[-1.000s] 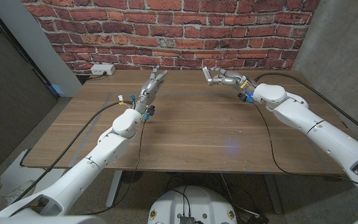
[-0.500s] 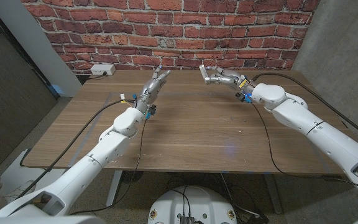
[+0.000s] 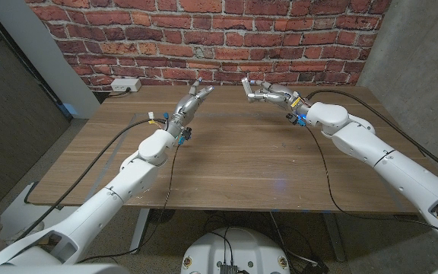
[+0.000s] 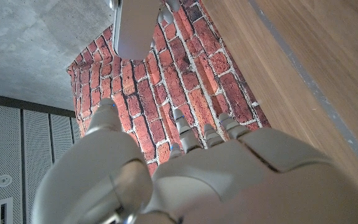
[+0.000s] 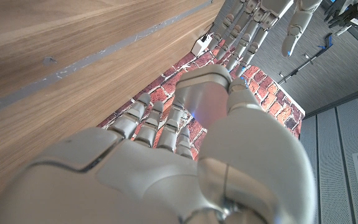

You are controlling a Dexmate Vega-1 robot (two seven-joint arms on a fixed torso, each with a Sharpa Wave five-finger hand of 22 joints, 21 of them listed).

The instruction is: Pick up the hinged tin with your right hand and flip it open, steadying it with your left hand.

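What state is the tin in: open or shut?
Looks shut. The tin shows as one flat slab held in the right hand, with no lid swung out; the left wrist view agrees. Hinge not visible.

No readable text, label, brand, number or sign anywhere: none on the table (image 3: 234, 160), the brick wall (image 3: 204, 30), or either arm.

Wooden table (image 3: 234, 164), with a white power strip (image 3: 125, 85) at its far left corner.
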